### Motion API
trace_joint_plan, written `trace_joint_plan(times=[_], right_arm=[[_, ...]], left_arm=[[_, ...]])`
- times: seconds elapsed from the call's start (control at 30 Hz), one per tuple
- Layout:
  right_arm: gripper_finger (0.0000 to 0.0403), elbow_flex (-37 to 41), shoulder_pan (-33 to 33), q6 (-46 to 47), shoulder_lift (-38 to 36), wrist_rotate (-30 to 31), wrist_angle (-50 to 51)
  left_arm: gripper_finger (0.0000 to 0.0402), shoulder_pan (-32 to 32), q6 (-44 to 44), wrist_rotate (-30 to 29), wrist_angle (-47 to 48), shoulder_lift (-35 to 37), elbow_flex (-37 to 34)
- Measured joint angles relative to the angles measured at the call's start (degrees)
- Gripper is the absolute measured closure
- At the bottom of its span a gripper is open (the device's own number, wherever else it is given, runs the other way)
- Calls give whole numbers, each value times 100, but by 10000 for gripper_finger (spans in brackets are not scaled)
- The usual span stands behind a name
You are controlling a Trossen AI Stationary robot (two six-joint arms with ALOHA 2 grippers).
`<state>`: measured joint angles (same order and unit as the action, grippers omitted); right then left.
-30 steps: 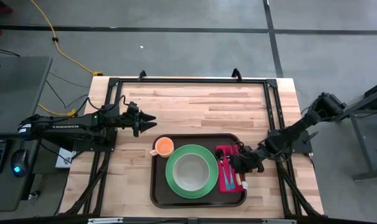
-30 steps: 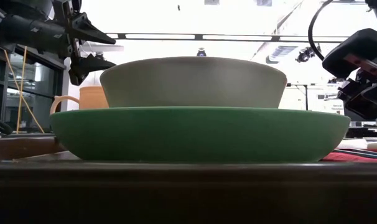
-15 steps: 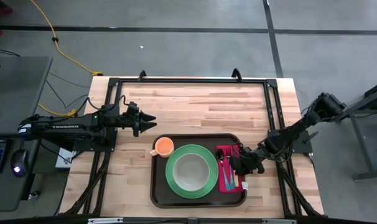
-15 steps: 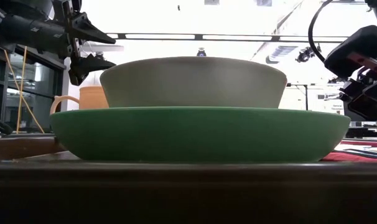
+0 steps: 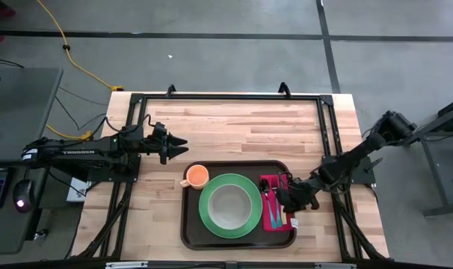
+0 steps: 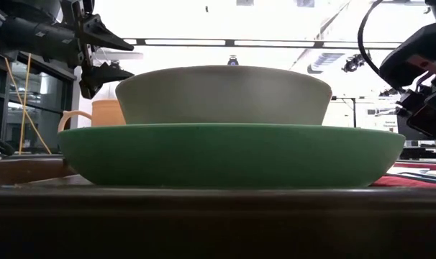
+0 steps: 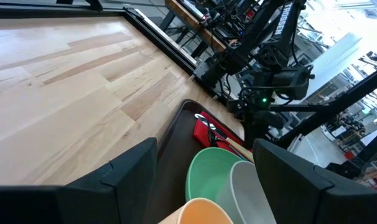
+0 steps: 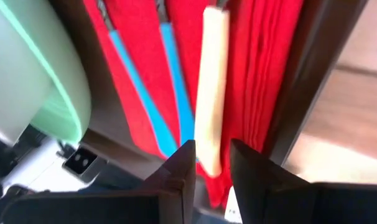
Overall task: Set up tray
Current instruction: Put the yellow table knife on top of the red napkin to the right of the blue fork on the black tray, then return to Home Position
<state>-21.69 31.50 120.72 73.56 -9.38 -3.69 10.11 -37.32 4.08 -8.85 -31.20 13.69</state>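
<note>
The dark brown tray (image 5: 190,224) lies at the table's near middle. On it stand a green plate (image 5: 208,218) with a grey bowl (image 5: 230,205), an orange cup (image 5: 197,176) and a magenta napkin (image 5: 276,218). On the napkin (image 8: 263,62) lie two blue-handled pieces (image 8: 135,81) and a cream-handled one (image 8: 212,87). My right gripper (image 8: 212,152) hovers over the napkin's right side (image 5: 288,196), slightly open, holding nothing. My left gripper (image 5: 180,146) hangs open in the air, far-left of the cup.
A black metal frame (image 5: 226,97) runs around the wooden tabletop (image 5: 249,127). Bare wood shows between the tray and the far edge. The tray's right rim (image 8: 313,74) lies close to my right gripper.
My right gripper has opened a little and is still over the napkin. The cutlery and the dishes have stayed where they were.
</note>
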Motion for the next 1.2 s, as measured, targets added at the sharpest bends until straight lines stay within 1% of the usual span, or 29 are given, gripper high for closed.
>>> trace_joint_plan(times=[0.13, 0.3, 0.5, 0.73, 0.83, 0.97, 1.07, 1.13, 1.2], right_arm=[[328, 0, 1, 14, -217, -52, -1], [328, 0, -1, -47, -565, 112, 27], [327, 0, -100, -367, -1089, 692, 4], [327, 0, -422, -1077, -1718, 1711, 42], [327, 0, -533, -1582, -1983, 2312, 96], [327, 0, -652, -2412, -2403, 3176, 92], [327, 0, -725, -2998, -2778, 3752, 92], [327, 0, -780, -3319, -3043, 4048, 110], [327, 0, -831, -3743, -3331, 4162, 208]], left_arm=[[108, -2, 69, 2, -4, 0, 0], [108, 0, 91, 2, -4, 0, 0], [108, -2, 104, 2, -37, 4, 2], [108, -2, 104, -13, 5, 79, 7], [108, 0, 104, -39, 1, 81, 7], [108, 0, 102, -283, -16, 81, 7], [108, 0, -1, -353, -46, 136, 7], [108, 0, -182, -356, -52, 202, 7], [108, 0, -288, -340, -44, 297, 7]])
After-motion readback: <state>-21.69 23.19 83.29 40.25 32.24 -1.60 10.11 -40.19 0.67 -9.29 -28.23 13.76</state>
